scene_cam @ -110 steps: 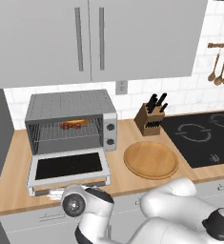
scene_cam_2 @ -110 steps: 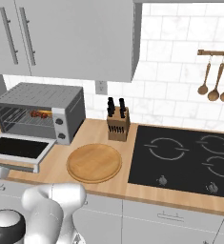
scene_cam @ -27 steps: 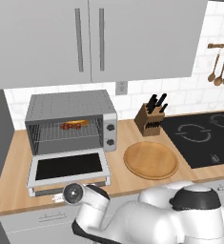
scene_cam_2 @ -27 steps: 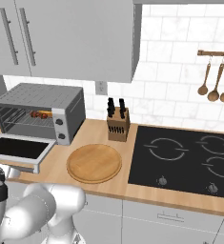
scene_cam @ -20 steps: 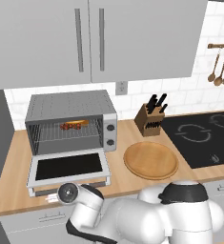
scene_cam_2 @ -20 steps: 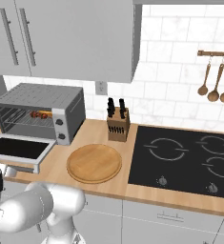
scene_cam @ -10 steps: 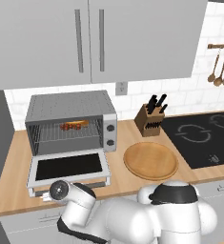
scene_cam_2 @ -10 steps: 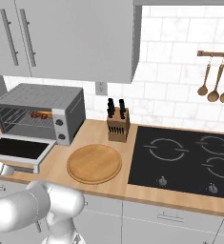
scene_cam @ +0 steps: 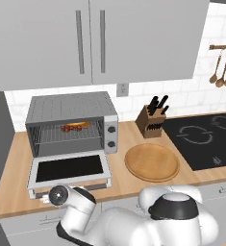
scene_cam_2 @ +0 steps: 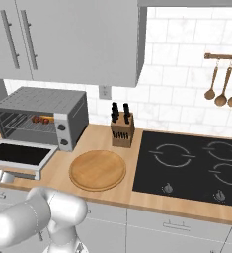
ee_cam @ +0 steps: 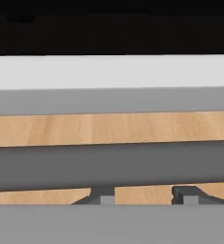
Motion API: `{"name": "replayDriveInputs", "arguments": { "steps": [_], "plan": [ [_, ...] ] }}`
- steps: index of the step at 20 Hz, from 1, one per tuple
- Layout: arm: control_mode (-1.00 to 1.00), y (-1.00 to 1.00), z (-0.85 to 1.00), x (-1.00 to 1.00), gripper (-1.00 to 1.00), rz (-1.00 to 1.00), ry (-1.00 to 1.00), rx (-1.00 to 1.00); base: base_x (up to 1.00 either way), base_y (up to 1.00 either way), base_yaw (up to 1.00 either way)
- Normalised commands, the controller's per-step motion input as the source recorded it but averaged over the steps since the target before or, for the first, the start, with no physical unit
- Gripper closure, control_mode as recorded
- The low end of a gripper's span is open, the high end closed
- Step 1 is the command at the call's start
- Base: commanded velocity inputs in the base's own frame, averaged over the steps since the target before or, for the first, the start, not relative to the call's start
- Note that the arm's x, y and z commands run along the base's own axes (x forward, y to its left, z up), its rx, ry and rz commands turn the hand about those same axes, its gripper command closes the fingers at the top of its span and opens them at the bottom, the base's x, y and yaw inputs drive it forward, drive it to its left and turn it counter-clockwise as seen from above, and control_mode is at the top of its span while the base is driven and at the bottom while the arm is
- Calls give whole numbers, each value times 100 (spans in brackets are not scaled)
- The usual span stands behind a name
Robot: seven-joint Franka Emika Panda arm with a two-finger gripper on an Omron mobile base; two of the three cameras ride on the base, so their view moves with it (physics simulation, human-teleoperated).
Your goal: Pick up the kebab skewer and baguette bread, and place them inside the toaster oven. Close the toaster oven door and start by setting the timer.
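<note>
left base view: toaster oven sat at the left of the counter, the kebab skewer and the baguette bread lying together on its rack, hard to separate at this size. the toaster oven door lay dropped flat. the arm reached low to its front edge; the hand itself was hidden behind the wrist.

right base view: same oven, door down, the food a small red-brown smear on the rack. two knobs showed on the right panel, markings unreadable.

hand view: the gripper faced a grey bar, judged to be the door handle, with wood counter above and below it. the tips stood narrowly apart, cut off at the frame bottom; could not tell whether they clenched the bar. judged the door stiff, hinged and light, best taken by the bar's middle.
</note>
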Motion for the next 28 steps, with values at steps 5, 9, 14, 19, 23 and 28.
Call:
{"name": "replayDriveInputs", "arguments": {
  "steps": [5, 9, 14, 19, 23, 28],
  "plan": [
    [-100, -19, -2, 17, -100, 0, -9, 0, 0, 0, 0],
    [-100, -15, 12, 6, -100, 0, -7, -1, 0, 0, 0],
    [-100, -9, 49, 9, -100, 0, -4, -2, 0, 0, 0],
    [-100, -5, 67, 3, -100, 0, -4, -2, 0, 0, 0],
    [-100, -1, 70, 6, -100, 0, -2, -1, 0, 0, 0],
    [-100, 0, 72, 7, -100, 0, -5, -2, 0, 0, 0]
  ]
}}
